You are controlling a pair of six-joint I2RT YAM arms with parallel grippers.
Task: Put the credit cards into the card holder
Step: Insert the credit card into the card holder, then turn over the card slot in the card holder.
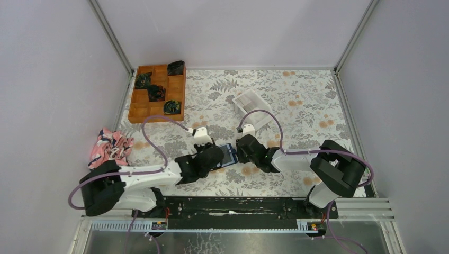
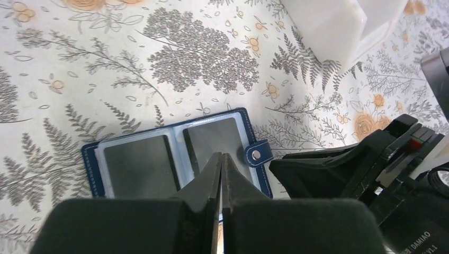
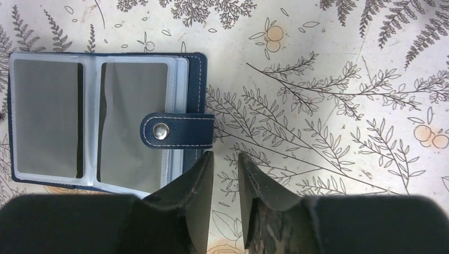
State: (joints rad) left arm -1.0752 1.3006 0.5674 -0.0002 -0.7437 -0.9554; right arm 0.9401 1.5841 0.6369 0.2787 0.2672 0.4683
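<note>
Floral table (image 1: 307,106), open card holder (image 3: 90,119); snap tab (image 3: 177,130) clearest in wrist views

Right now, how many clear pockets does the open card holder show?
2: one pocket on each side of the card holder's fold, the snap strap lying over the second. Leaves stacked beneath may hide more.

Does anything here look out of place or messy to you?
Only slightly: the dark navy folding card holder lies open, and its snap strap is folded inward over a clear plastic pocket page. Nothing looks spilled or broken.
</note>
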